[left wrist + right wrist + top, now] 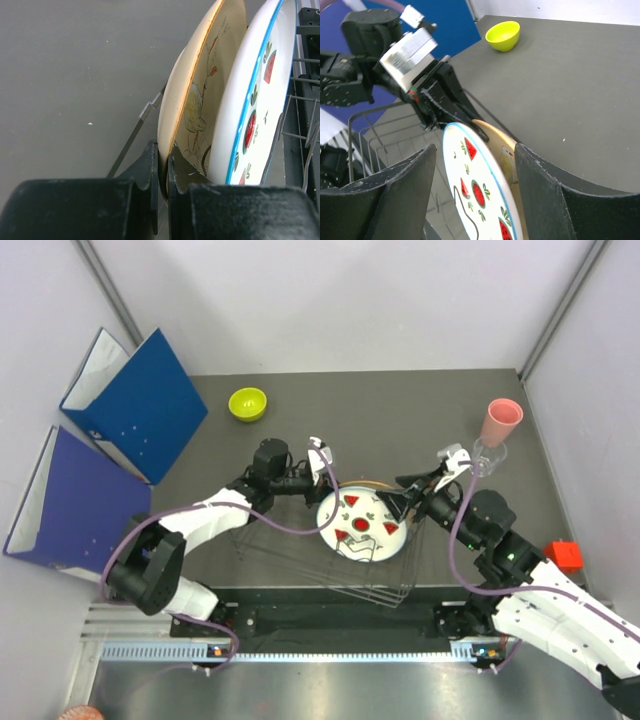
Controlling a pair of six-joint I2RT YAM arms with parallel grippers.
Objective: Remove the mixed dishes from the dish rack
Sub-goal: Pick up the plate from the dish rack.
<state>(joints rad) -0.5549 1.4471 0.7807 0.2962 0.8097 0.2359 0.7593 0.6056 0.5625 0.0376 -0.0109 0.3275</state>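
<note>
**tan plate pinched, lift out of the rack next**

two blue binders (120, 410) stood open at the table's (400, 410) far left corner, with the bowl (248, 403) already out, near the far edge just right of them. the rack (290, 560) sat at the middle of the near edge.

the left arm bent out from its near-left base. its forearm ran rightward along the rack's far side, wrist about level. the left gripper (163, 165) was clamped tight on the rim of the tan plate (200, 100), which stood on edge in the rack's right end, close against the white plate (363, 525) beside it.

the step in hand looked like drawing the tan plate out. the next move likely called for a straight lift clear of the wires and away from the white plate, since a tilt could knock that neighbour over.

the right arm folded in from the near right, forearm pointing left. the right gripper (405, 502) hung with jaws spread on either side of the plates, holding nothing.

the cup (500, 420) and tumbler (490, 452) stood together by the far right corner; whether nested could not be told. a block (563, 555) lay at the right edge.
</note>
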